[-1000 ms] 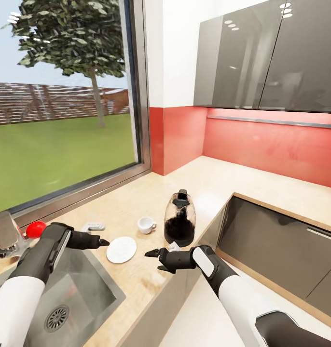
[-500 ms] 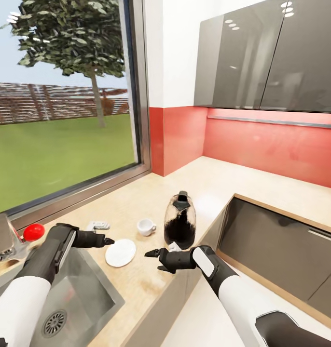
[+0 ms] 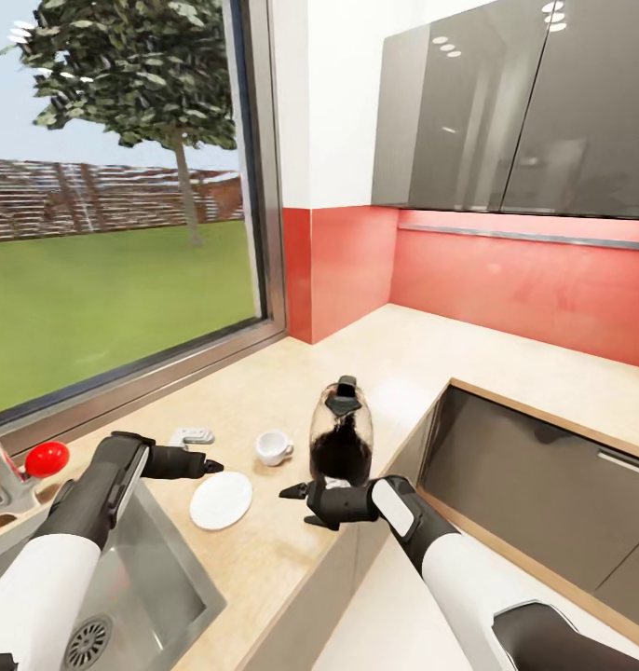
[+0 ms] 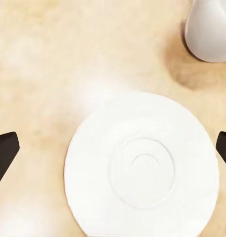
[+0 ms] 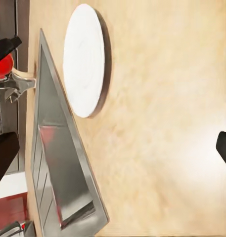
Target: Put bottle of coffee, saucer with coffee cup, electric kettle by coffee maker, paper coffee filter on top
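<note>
Head view: left gripper (image 3: pixel 210 464) hangs just above the saucer (image 3: pixel 221 500), jaws apart; right gripper (image 3: pixel 295 492) open too, in front of the electric kettle (image 3: pixel 340 435).

Left wrist view: saucer (image 4: pixel 142 165) sits flat between the spread fingertips (image 4: pixel 4 153), coffee cup (image 4: pixel 209 29) just beyond. Thin, stiff, likely slippery; pinch the rim.

Right wrist view: saucer (image 5: pixel 84 59) lies beside the sink (image 5: pixel 63 173).

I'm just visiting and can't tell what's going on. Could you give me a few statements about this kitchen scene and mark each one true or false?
1. The coffee cup sits on the saucer. False: it stands on the countertop beside it.
2. The left claw is open above the saucer. True.
3. The electric kettle stands upright. True.
4. The right claw holds the kettle. False: it is open and empty.
5. The saucer lies in the sink. False: it lies on the countertop.
</note>
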Robot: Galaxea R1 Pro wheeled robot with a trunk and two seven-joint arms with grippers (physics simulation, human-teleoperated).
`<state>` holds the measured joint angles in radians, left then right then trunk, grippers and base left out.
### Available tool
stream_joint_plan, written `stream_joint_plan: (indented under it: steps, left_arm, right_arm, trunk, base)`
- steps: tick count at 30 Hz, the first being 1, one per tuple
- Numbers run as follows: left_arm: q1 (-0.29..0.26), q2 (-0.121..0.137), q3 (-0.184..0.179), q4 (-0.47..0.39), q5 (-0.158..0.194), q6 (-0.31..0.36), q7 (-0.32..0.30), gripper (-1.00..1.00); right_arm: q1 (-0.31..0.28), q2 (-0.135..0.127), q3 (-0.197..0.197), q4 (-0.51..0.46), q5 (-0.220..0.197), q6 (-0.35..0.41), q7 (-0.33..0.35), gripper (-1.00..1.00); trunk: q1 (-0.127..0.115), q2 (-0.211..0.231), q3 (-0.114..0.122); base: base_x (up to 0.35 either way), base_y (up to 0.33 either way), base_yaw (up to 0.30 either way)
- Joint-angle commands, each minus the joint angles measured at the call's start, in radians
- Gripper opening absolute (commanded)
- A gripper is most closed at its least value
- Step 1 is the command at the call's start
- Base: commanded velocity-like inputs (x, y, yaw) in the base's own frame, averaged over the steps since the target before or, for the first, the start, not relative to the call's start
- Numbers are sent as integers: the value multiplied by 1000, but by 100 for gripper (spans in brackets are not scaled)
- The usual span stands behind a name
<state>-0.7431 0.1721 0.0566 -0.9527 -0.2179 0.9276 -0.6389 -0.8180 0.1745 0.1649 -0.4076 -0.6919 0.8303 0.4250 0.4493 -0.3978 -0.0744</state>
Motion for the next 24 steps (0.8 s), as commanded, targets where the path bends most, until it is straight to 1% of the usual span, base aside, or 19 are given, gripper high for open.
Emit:
stream_joint_plan:
  steps: [1, 6, 17, 20, 22, 24]
  left_arm:
    - [-1, 0, 2, -1, -10, 3, -10, 100]
    - [-1, 0, 3, -1, -12, 3, -11, 100]
    - [-1, 4, 2, 0, -16, 6, -10, 100]
    - [16, -13, 0, -3, 2, -11, -1, 100]
    - [28, -11, -1, -2, 9, -17, -4, 100]
    - [22, -2, -3, -1, -3, -6, -11, 100]
  right_arm:
    - [-1, 0, 1, 4, 6, 1, 6, 100]
    - [-1, 0, 1, 34, 6, 1, 7, 100]
    - [-1, 0, 1, 44, 6, 1, 8, 100]
    - [-1, 0, -1, 26, -4, -5, 27, 100]
    - [-1, 0, -1, 19, -5, -6, 38, 100]
    - [-1, 0, -2, 15, -8, -6, 48, 100]
  trunk:
    - [1, -2, -2]
    - [1, -2, -2]
    - [1, -2, -2]
    - [1, -2, -2]
    - [1, -2, -2]
    - [1, -2, -2]
  base:
    - [31, -29, 0]
    - [11, -10, 0]
    - [1, -1, 0]
    - [0, 0, 0]
    - [0, 0, 0]
    - [0, 0, 0]
